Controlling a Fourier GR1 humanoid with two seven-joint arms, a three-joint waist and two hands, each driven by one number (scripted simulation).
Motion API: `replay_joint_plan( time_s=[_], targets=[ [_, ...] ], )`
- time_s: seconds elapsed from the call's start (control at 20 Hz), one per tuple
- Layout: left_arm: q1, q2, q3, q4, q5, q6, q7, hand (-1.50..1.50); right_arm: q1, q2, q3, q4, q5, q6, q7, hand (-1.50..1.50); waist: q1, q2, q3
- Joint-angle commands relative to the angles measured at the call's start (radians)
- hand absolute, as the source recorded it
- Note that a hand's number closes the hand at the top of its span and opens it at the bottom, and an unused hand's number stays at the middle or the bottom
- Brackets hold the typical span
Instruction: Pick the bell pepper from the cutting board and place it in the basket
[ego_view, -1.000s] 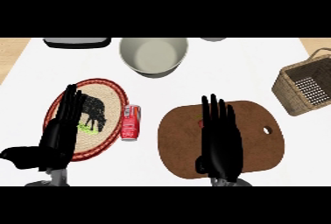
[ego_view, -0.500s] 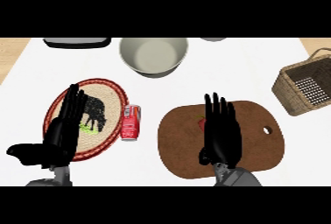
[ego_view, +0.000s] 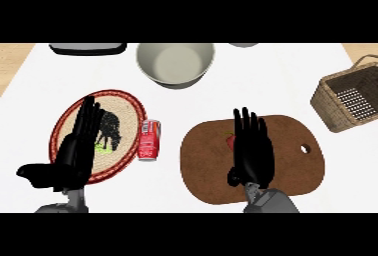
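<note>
The right robot hand (ego_view: 251, 147) hangs over the brown cutting board (ego_view: 295, 160), fingers straight and pointing away from the robot, holding nothing. It covers most of the bell pepper (ego_view: 230, 141): only a small red sliver shows at the left edge of the hand, level with the fingers, on the board's middle part. Whether the hand touches the pepper cannot be told from this steep view. The grey forearm comes in from the lower edge, over the board's near rim.

The board lies on the white desk (ego_view: 244, 95), right of centre, with a small hole near its right side. The basket (ego_view: 347, 100) stands well apart from the board, up and to the right, at the desk's right edge; it is woven, tilted so its inside and a perforated bottom show.

The left robot hand (ego_view: 77, 145) rests open at the lower left, fingers straight, thumb out to the left, above a round woven mat (ego_view: 129, 107) with a red rim and a dark animal figure on it. Just beside the mat's right edge lies a red can (ego_view: 150, 140) on its side, between the mat and the board, touching neither hand.

Farther back, a grey pot (ego_view: 176, 62) stands near the desk's middle, and a dark tray (ego_view: 87, 48) sits at the upper left edge.
</note>
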Motion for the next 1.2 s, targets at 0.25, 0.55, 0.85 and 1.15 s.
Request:
replay_joint_plan(
  time_s=[0.25,0.55,0.85,1.15],
  targets=[
    [0.086,-0.016,0.004,-0.047,-0.027,-0.034,-0.026,0.0,-0.031,0.01,-0.043,0.112,-0.018,-0.071,-0.027,-1.5,0.003,0.0,0.0],
    [-0.027,0.02,0.082,-0.024,0.018,-0.074,0.046,0.0,-0.109,0.01,-0.083,0.224,-0.058,-0.074,-0.074,1.5,0.004,0.001,0.0],
    [-0.028,-0.024,0.043,-0.042,-0.026,-0.034,0.057,0.0,-0.087,-0.026,-0.046,0.212,-0.003,-0.017,-0.153,1.5,0.002,0.001,0.0],
    [0.028,-0.044,0.027,-0.028,-0.049,-0.042,0.002,0.0,-0.045,-0.047,-0.017,0.169,0.053,-0.012,-0.172,1.5,0.0,0.0,0.0]
  ],
)
